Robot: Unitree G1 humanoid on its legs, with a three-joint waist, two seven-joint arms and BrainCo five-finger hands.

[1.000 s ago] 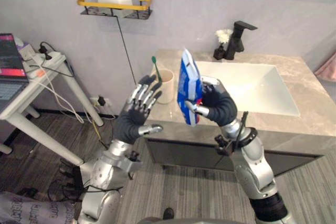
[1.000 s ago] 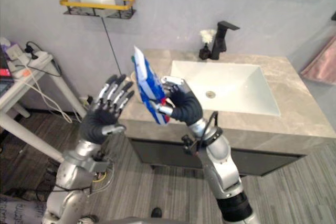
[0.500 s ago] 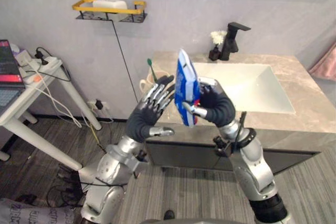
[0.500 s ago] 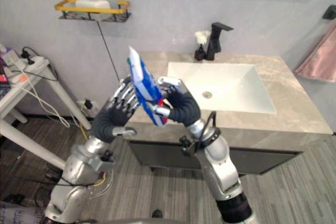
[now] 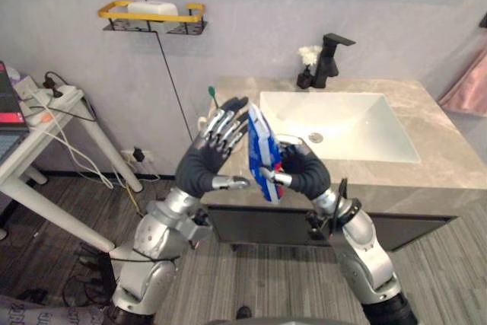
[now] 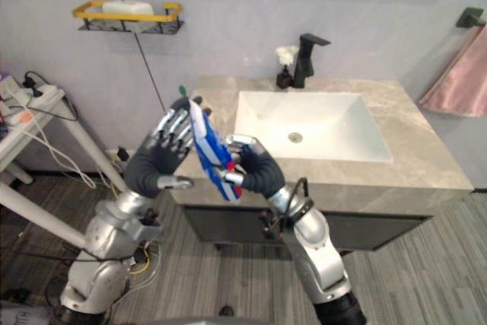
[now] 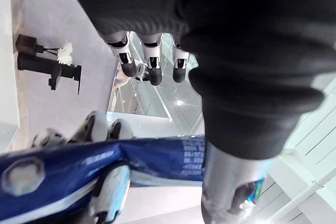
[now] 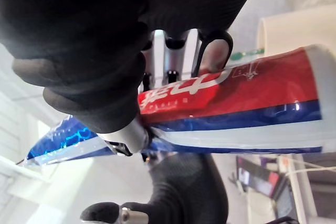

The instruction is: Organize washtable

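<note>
The toothpaste tube (image 5: 260, 150) stands nearly upright in the air over the near left edge of the bench (image 5: 445, 159). Its lower end is clamped in the curled right hand (image 5: 301, 170). The left hand (image 5: 207, 159) is nearest, just left of the tube, fingers straight, palm facing it. Whether they touch is unclear. The cup (image 5: 202, 123) beyond is mostly hidden.

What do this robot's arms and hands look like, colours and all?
Both arms are silver-grey with rounded joints. The left hand and right hand each wear a dark ribbed cover over back and wrist, with silver fingers ending in dark tips.
</note>
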